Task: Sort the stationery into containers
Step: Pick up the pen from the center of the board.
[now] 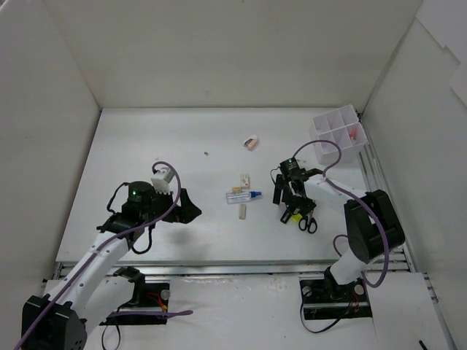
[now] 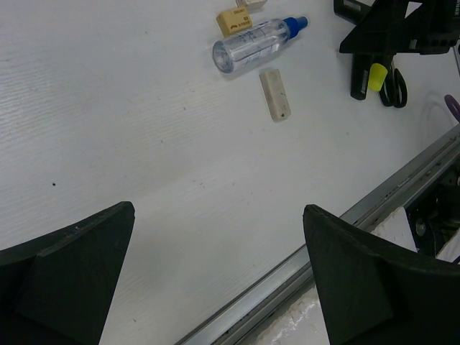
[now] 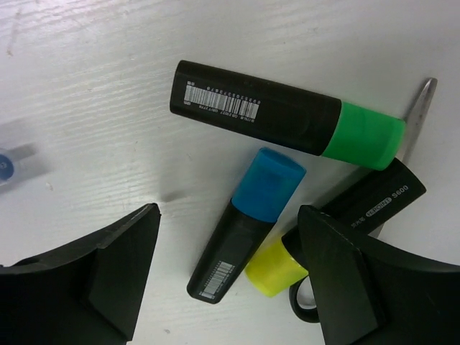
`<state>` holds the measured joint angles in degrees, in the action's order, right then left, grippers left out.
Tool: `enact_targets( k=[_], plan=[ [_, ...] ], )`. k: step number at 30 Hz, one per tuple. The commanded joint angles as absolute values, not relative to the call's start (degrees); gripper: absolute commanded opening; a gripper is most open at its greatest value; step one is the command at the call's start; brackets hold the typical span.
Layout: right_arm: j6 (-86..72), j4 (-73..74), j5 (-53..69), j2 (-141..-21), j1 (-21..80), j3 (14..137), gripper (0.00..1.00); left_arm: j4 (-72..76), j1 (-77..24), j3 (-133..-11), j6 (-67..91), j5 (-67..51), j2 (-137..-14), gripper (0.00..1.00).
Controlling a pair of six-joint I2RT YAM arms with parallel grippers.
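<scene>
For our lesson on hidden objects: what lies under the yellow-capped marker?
The scissors: a blade tip and handle loop show; the yellow-capped marker covers their middle.

The left arm (image 1: 95, 251) reaches from its base at the near left corner up and to the right, low over the desk (image 1: 182, 138). The left pincer (image 1: 187, 208) points right, and in its wrist view its jaws stand wide apart with nothing between them. The right arm (image 1: 368, 222) rises from its base, bends at the elbow and stretches left. The right pincer (image 1: 292, 205) points down at the desk, its two black fingers (image 3: 108, 277) apart and not clamped.
</scene>
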<state>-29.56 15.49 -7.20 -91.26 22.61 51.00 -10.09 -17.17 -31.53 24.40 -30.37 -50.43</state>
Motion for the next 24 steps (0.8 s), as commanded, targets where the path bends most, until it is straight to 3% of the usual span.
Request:
enact_targets(
  k=[1, 5, 8, 13, 14, 16, 17, 20, 24],
  plan=[
    [-33.6, 14.5, -10.8, -91.3, 23.0, 52.1, 0.74, -9.0, -17.4, -34.5, 23.1, -29.5, -48.7, 0.99],
    [-36.3, 14.8, -11.6, -89.6, 22.9, 50.3, 0.67, -10.5, -17.4, -34.6, 22.8, -28.0, -47.2, 0.99],
    [-37.5, 15.0, -11.5, -88.8, 22.9, 49.6, 0.50, -10.5, -17.4, -34.6, 23.0, -27.8, -46.7, 1.00],
    [-37.8, 16.3, -10.6, -88.7, 22.9, 49.7, 0.44, -11.5, -17.4, -35.3, 23.1, -27.7, -45.6, 0.99],
    [-37.8, 16.4, -10.5, -88.6, 22.9, 49.7, 0.34, -11.3, -17.4, -35.2, 23.3, -27.7, -45.4, 0.99],
    [-37.7, 16.4, -10.5, -88.5, 22.9, 49.7, 0.30, -11.2, -17.4, -35.2, 23.4, -27.6, -44.7, 0.99],
    [-37.0, 16.3, -10.5, -88.7, 22.9, 49.7, 0.20, -11.2, -17.4, -35.2, 23.5, -27.6, -44.4, 0.99],
    [-34.4, 16.2, -10.5, -88.2, 23.7, 51.1, 0.10, -11.7, -17.4, -35.1, 23.4, -27.0, -43.9, 0.99],
    [-29.0, 15.0, -13.2, -84.1, 25.7, 55.4, 0.07, -11.5, -17.4, -35.4, 23.6, -26.0, -43.9, 0.99]
  ],
)
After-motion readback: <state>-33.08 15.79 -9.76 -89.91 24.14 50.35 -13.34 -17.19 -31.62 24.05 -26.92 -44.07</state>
